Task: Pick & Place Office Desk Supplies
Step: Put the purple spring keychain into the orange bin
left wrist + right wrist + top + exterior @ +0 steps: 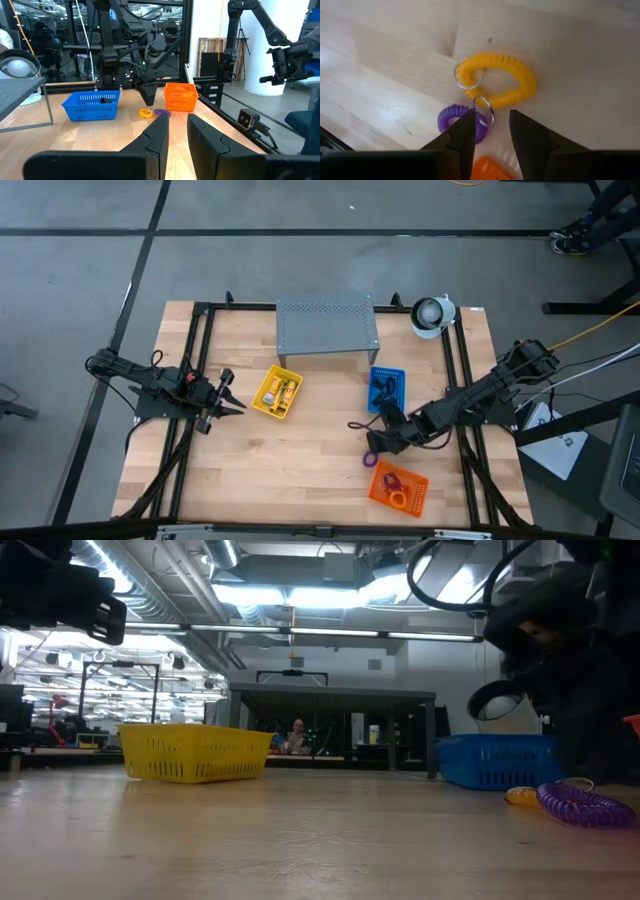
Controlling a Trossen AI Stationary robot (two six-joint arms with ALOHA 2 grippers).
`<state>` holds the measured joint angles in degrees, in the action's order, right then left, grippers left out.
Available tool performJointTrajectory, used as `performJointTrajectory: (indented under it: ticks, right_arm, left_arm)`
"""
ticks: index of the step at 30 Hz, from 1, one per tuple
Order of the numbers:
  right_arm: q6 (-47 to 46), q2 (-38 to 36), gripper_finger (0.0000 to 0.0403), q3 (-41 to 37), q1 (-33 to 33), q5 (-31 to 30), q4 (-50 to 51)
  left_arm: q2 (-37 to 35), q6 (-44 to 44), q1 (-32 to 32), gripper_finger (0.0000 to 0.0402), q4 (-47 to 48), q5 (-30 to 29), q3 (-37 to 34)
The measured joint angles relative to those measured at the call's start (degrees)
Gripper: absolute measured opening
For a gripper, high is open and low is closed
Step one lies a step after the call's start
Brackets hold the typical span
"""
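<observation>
the right gripper (pixel 490 132) hangs low over the wooden table (pixel 290 470), its two dark fingers (pixel 462 135) a narrow gap apart and closed on nothing; the wood shows between them. just ahead of the fingertips, only the right wrist view gives the detail: a yellow coil loop (pixel 500 77) lies flat in an oval with a metal key ring (pixel 466 77) at one end, and a purple coil loop (pixel 457 120) lies touching it, with a second ring (pixel 484 110) between the two. a corner of the orange tray (pixel 487 170) shows below the fingers.

from above, the coils are hidden under the right arm and only a bit of purple shows by the orange tray (pixel 398 488), which itself holds loops. the blue tray (pixel 387 388) sits beyond the orange tray, with dark clips in it that can hardly be made out.

the low view shows the purple coil (pixel 585 805) lying stretched on the table with the yellow one (pixel 520 796) behind it, in front of the blue tray (pixel 495 762).

the left gripper (pixel 232 393) waits well away from the orange tray, beside the yellow tray (pixel 277 393), which holds yellow-and-white packets (pixel 283 392); its fingers (pixel 155 142) stand narrowly apart, holding nothing. the grey perforated stand (pixel 327 327) lies farthest, behind the trays.
</observation>
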<state>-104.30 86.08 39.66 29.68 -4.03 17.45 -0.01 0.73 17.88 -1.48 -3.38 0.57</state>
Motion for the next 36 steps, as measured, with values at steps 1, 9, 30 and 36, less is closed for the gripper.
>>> performJointTrajectory:
  ticks: [1, 9, 30, 36]
  right_arm:
    - [0.2, 0.0, 0.012, 0.0, -0.2, 0.0, -0.1]
    - [1.7, 0.0, 0.012, 0.0, -1.9, 0.4, -0.4]
    - [1.4, 4.0, 0.012, 0.1, -1.9, 1.5, -4.6]
    - [1.3, 4.5, 0.0112, 0.1, -1.9, 1.2, -5.6]
  left_arm:
    - [0.0, 0.0, 0.0, 0.0066, 0.0, 0.0, 0.0]
    - [0.0, 0.0, 0.0, 0.0066, 0.0, 0.0, 0.0]
    - [0.0, 0.0, 0.0, 0.0068, 0.0, 0.0, 0.0]
    - [0.0, 0.0, 0.0, 0.0066, 0.0, 0.0, 0.0]
